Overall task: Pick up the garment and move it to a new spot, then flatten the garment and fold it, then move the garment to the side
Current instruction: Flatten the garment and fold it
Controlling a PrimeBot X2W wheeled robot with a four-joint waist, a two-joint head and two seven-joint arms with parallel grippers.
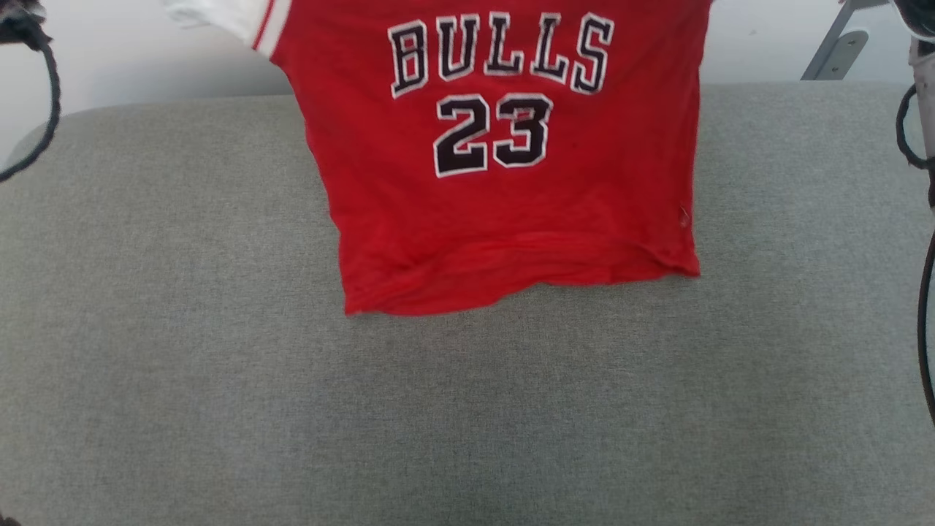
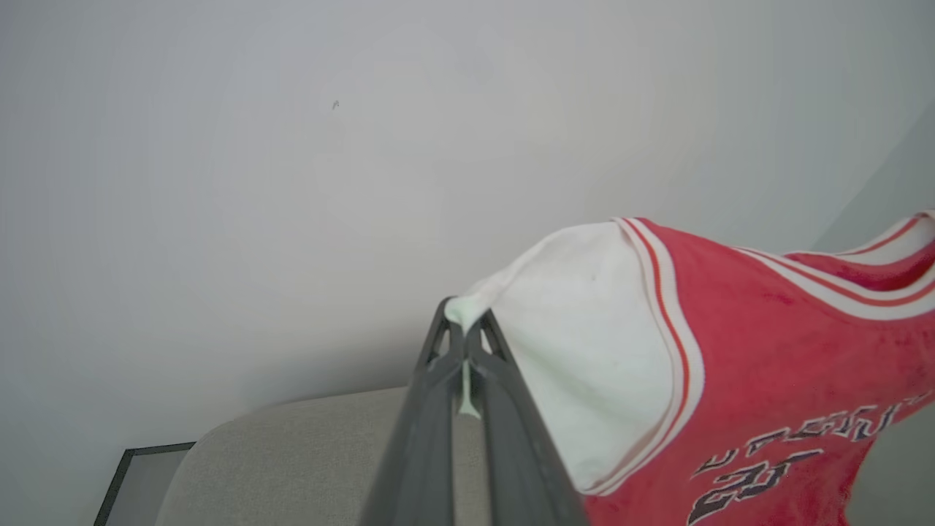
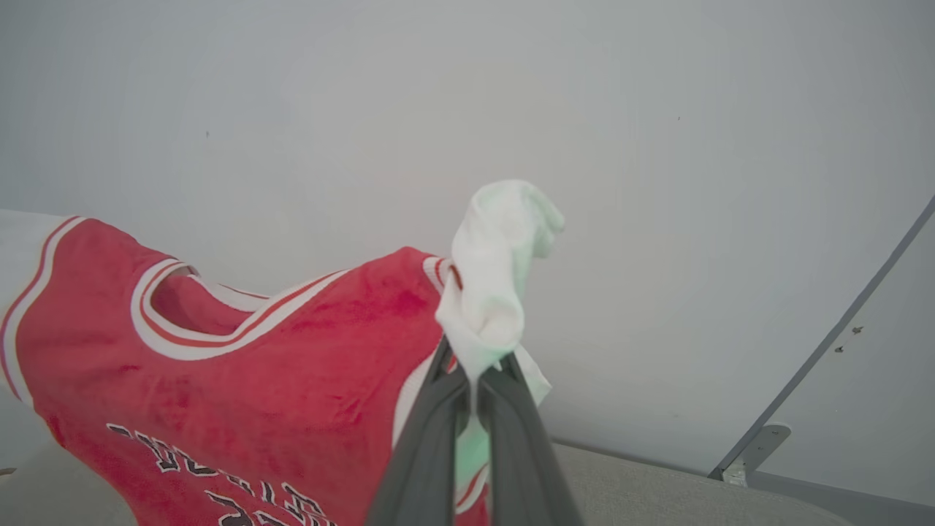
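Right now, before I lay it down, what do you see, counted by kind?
Shirt: 1, red with white sleeves
Hands: 2, left hand and right hand, each shut on a sleeve
Cushion: 1, grey
Total: 4

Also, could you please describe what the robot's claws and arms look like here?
The left claw and right claw each have two long, dark grey fingers; the left's tips show triangular cut-outs. Black cables loop at both edges of the head view, with a pale forearm at the right.
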